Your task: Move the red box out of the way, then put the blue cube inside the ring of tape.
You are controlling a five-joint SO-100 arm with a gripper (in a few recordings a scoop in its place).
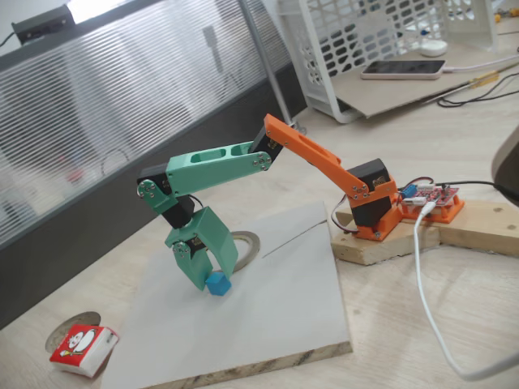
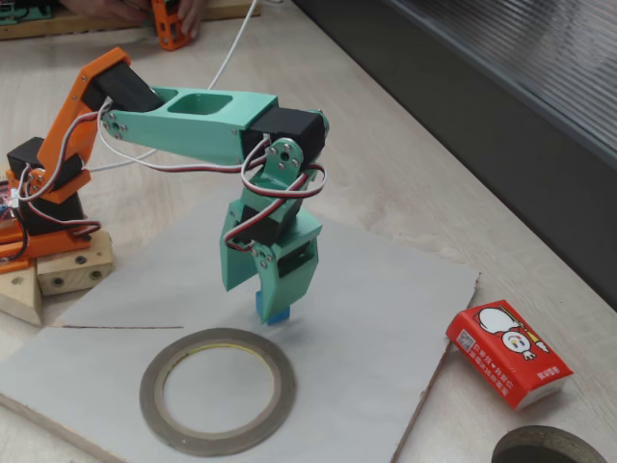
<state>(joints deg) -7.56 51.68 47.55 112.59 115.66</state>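
While our arm bends steeply down, the gripper [image 2: 271,297] stands part open at one blue cube [image 2: 273,309] beside one ring of tape [image 2: 218,390] (one red box [image 2: 507,354] lies off-board).

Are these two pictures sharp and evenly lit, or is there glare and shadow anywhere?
Both fixed views are fairly sharp, with soft, even light. In one, the ribbed wall panel at top left glares white. In the other, the green two-finger gripper throws only a faint shadow near the tiny blue cube on the pale grey board.
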